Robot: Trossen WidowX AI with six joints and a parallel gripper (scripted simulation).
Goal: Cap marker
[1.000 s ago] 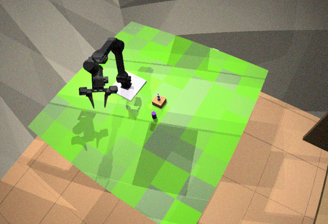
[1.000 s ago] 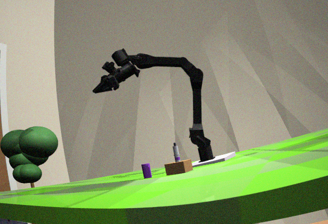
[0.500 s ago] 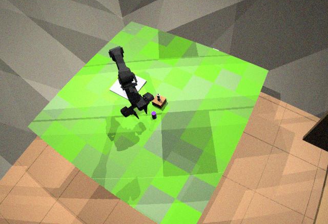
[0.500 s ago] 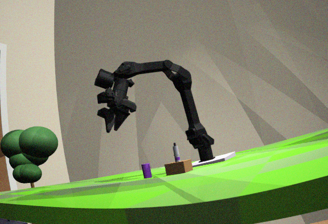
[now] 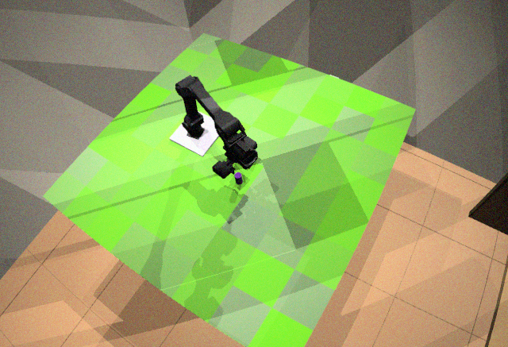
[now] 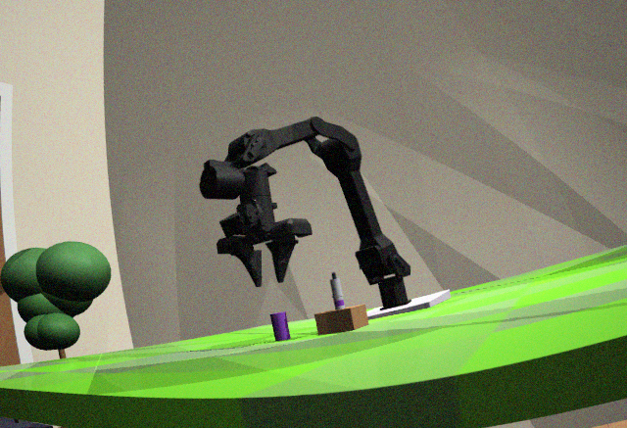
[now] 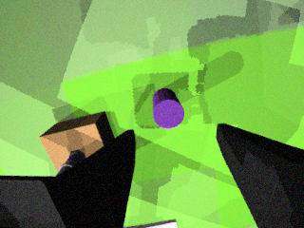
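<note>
On the green patchwork table (image 6: 456,322), the gripper (image 6: 266,281) hangs with jaws partly apart and empty, above the upright purple cap (image 6: 279,325) just beside the holder block (image 6: 341,318). To grasp well, descend straight and centred, which the wrist view suggests is roughly so. The exterior and wrist views show the marker (image 6: 336,290); from the top the arm probably hides it.

cap (image 6: 279,325) upright on surface (image 6: 456,332) | left of holder block (image 6: 341,318) | marker (image 6: 336,291) in block | end effector (image 6: 266,274) above cap, apart
</note>
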